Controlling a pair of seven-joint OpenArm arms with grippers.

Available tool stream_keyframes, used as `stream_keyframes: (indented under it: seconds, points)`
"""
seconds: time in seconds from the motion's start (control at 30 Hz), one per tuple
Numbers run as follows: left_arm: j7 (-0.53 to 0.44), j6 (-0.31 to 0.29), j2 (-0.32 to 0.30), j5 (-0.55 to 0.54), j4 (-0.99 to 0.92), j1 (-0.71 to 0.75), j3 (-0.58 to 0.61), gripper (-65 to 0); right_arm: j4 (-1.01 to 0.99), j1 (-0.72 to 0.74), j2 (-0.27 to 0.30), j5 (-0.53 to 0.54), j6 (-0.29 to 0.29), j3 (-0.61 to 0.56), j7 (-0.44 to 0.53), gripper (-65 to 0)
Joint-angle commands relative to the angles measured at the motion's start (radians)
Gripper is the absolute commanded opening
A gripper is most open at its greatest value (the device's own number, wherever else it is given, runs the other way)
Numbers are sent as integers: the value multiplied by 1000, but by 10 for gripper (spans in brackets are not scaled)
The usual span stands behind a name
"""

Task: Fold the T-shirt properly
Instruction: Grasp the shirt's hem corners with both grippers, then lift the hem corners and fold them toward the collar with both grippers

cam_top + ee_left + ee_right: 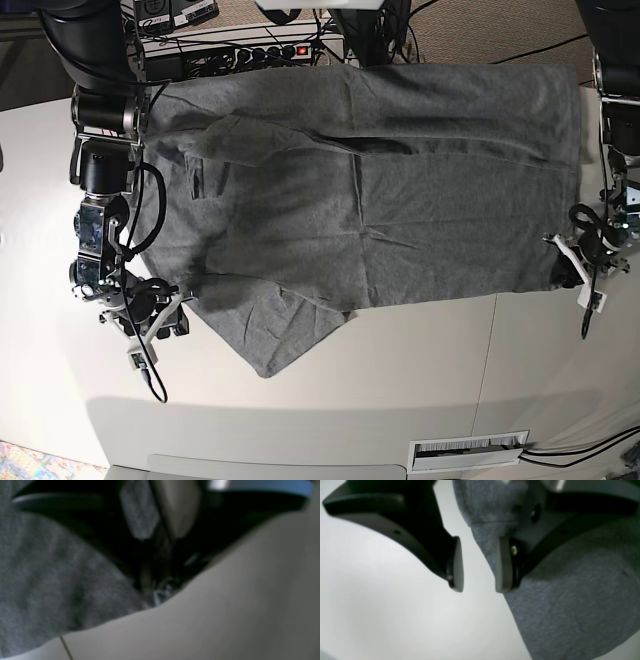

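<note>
The grey T-shirt (380,190) lies spread across the white bench (400,390), one sleeve pointing toward the near edge. The left end effector (160,590) is at the shirt's hem corner; it is closing. The right end effector (477,567) stands released, straddling the sleeve's edge.

The grey T-shirt (370,200) lay spread wide on the pale counter (400,390). One corner of it hung down to a point near the front. The right gripper (160,318) sat at the shirt's edge on the left of the picture. The left gripper (575,265) touched the shirt's corner on the right of the picture. A power strip (240,50) with cables lay behind the shirt.
</note>
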Motion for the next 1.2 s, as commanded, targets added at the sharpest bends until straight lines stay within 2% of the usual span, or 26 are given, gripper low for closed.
stream_keyframes:
  seconds: [0.0,0.07,0.2,0.47,0.57,0.7,0.83,0.97,1.17]
  points:
    - [-26,-2,-26,-12,13,-29,-9,-645,18,36,12,10,-1,5,27,-427]
    - [-27,-40,-30,-16,14,-31,-10,-650,18,36,12,9,-1,5,37,-427]
    - [-22,-182,-39,-77,14,-31,-10,-650,18,37,11,9,-1,5,106,-427]
    - [65,-182,-58,-196,14,-31,-9,-650,18,36,11,-36,0,5,82,-427]
    - [78,-182,-85,-241,26,-29,-9,-650,18,33,11,-62,-1,5,43,-427]
    - [183,-182,-129,-332,67,-29,-9,-650,18,14,12,-77,-1,5,21,-427]
    - [223,-182,-170,-412,98,-29,-9,-650,18,-20,12,-90,-1,5,19,-427]
    - [222,-182,-193,-420,104,-29,-9,-650,18,-46,12,-140,-1,5,21,-427]
    - [221,-182,-196,-422,104,-29,-9,-650,18,-51,12,-154,-1,5,18,-427]
